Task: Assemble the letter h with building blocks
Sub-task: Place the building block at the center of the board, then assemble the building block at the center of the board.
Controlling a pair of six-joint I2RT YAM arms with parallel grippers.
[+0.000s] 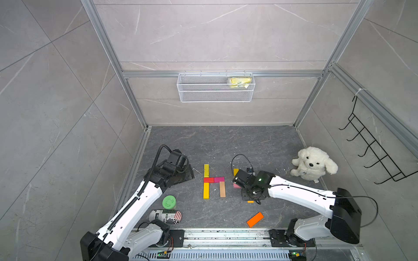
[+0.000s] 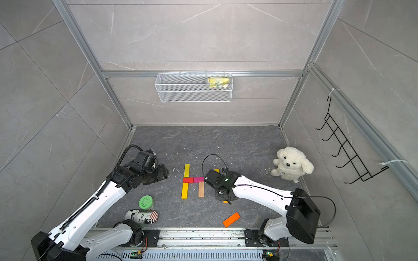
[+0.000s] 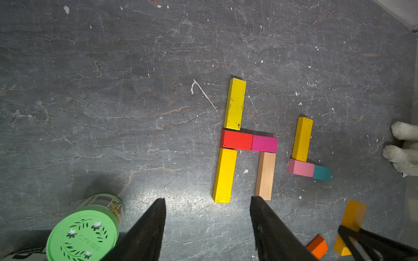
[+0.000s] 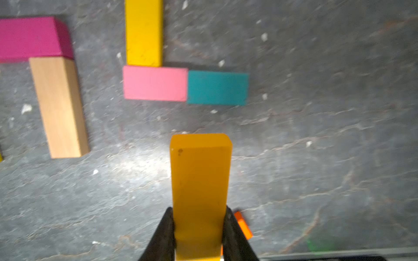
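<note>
- While the right arm reaches in from 4 o'clock, the right gripper is pinched narrow on the held amber block, which looks clear of the floor
- Left arm sits at 9 o'clock of the letters; left gripper has its jaws half apart, nothing between them
- Finished h: five blocks, all butted
- Second h, partly laid at its 3 o'clock: amber stem touching pink block, teal block butted on pink's 3 o'clock side
- Long orange block lies loose at 6 o'clock, well apart
- Key relation: the pink-teal bar lies near, about 11 o'clock of the right gripper. The held block's long axis runs 12–6, parallel to the stem, so I'd judge a shift with no turn. Right arm is nearer
</note>
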